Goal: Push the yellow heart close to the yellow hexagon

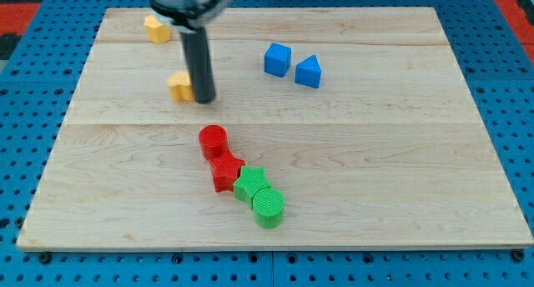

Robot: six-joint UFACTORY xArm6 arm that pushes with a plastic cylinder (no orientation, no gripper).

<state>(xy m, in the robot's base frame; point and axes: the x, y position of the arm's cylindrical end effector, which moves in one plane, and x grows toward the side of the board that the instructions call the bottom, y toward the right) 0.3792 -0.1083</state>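
Two yellow blocks lie at the view's upper left. One (157,28) sits near the board's top edge; the other (179,85) lies lower, touching the left side of my rod. Their exact shapes are hard to make out, and the rod partly hides the lower one. My tip (204,98) rests on the board just right of the lower yellow block, with the upper yellow block further up and to the left.
A blue cube (278,59) and a blue wedge-like block (308,72) sit at upper centre-right. A red cylinder (214,141), red star (225,171), green star (250,184) and green cylinder (269,208) form a chain at lower centre. The wooden board (400,153) lies on a blue pegboard.
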